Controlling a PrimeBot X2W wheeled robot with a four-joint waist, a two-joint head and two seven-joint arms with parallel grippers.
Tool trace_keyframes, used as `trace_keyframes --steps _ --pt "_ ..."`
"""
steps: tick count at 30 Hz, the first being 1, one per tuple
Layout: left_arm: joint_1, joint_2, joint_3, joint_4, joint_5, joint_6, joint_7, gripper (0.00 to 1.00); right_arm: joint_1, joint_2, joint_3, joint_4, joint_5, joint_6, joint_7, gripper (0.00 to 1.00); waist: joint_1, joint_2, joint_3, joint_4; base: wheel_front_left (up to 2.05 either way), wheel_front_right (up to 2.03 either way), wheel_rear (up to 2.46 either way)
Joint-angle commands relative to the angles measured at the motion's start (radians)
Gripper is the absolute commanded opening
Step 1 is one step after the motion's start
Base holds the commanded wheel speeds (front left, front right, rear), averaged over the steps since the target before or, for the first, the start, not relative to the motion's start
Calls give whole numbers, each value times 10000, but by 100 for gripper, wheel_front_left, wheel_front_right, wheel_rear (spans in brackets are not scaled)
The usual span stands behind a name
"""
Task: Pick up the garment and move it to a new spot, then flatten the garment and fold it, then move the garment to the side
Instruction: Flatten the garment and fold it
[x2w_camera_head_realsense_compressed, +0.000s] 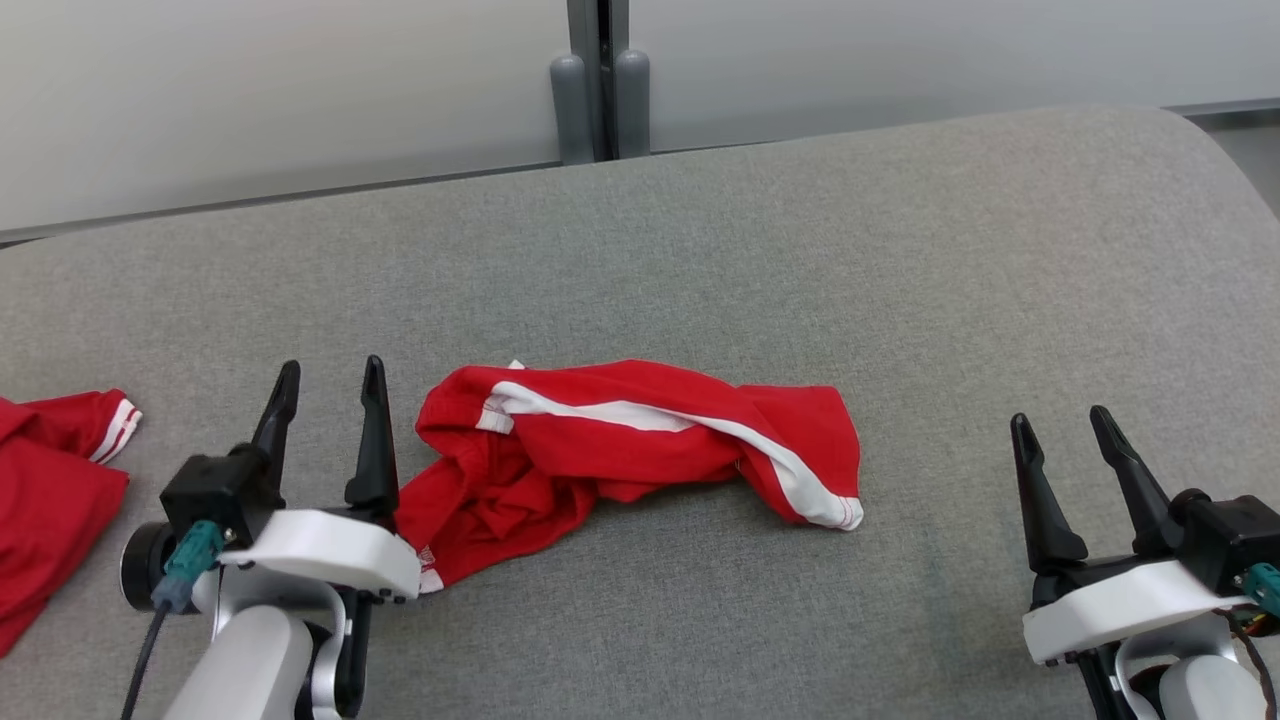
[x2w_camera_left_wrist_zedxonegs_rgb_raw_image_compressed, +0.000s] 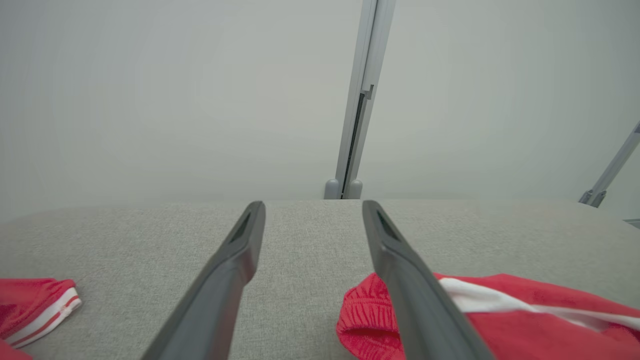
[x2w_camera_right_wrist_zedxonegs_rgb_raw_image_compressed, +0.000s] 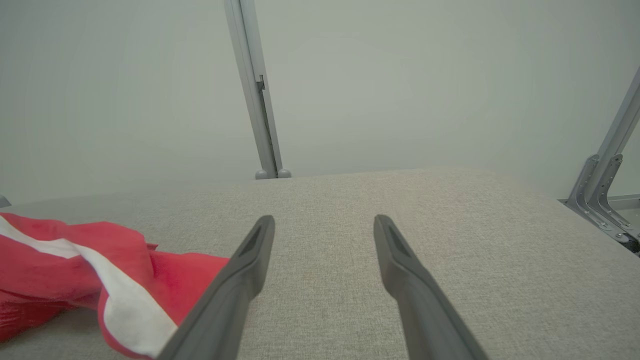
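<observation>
Red shorts (x2w_camera_head_realsense_compressed: 640, 445), soft, light and limp, lying crumpled beside the open, empty left claw (x2w_camera_head_realsense_compressed: 330, 385); right claw (x2w_camera_head_realsense_compressed: 1065, 430) gaping too; waistband offering the likeliest grip.

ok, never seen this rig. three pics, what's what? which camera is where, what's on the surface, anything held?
It is a two-armed robot at a grey padded surface. The big picture comes from a camera on its head, looking down: its left end effector is at the lower left and its right end effector at the lower right. The other two pictures come from cameras on each wrist, looking along that arm's two dark fingers.

A crumpled red garment with white stripes lies in the middle, just beside the left end effector. A second red garment lies at the left edge.

Nothing is held: both end effectors are open, with only bare surface between their fingers.
</observation>
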Motion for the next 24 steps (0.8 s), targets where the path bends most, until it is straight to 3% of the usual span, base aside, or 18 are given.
trace_keyframes --steps 1,9,16,24 --pt "373 -4 123 -287 175 154 -58 100 158 -53 -24 -41 -44 1 90 100 0 0 -292 153 0 0 0" --pt "2208 -163 587 -1876 1096 583 -73 100 758 -93 -196 -358 -227 1 429 100 0 0 -988 294 0 0 0" --pt "3234 1 546 -2186 1508 -199 -77 100 1471 25 -342 -794 -356 1 783 100 0 0 -1567 443 0 0 0" --pt "3442 -34 902 -1560 1469 -1054 -77 100 1842 97 -352 -1196 -432 1 1075 100 0 0 -1848 524 0 0 0"
